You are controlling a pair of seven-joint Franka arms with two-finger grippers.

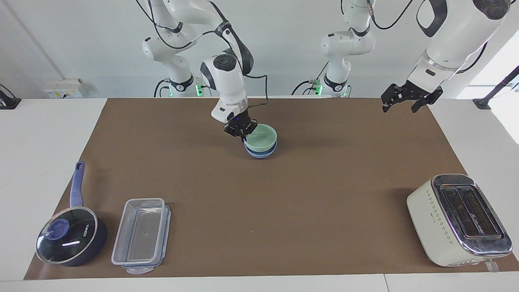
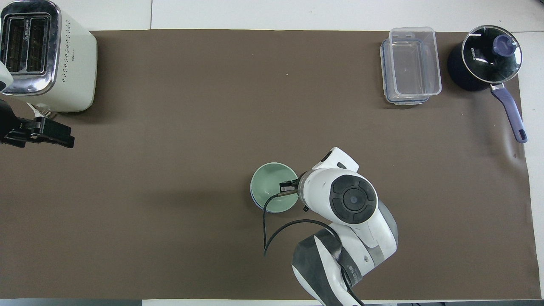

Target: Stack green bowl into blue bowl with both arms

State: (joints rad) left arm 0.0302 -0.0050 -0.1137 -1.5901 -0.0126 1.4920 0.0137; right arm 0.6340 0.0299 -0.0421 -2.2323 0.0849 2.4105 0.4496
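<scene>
Green bowl point(image 1: 261, 137) in blue bowl point(image 1: 261, 152), pan (maybe "KONKA") point(image 2: 485, 59)

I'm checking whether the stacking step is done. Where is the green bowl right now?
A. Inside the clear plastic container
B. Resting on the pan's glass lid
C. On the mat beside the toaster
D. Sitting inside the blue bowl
D: the green bowl sits nested in the blue bowl, whose rim shows just beneath it.
</scene>
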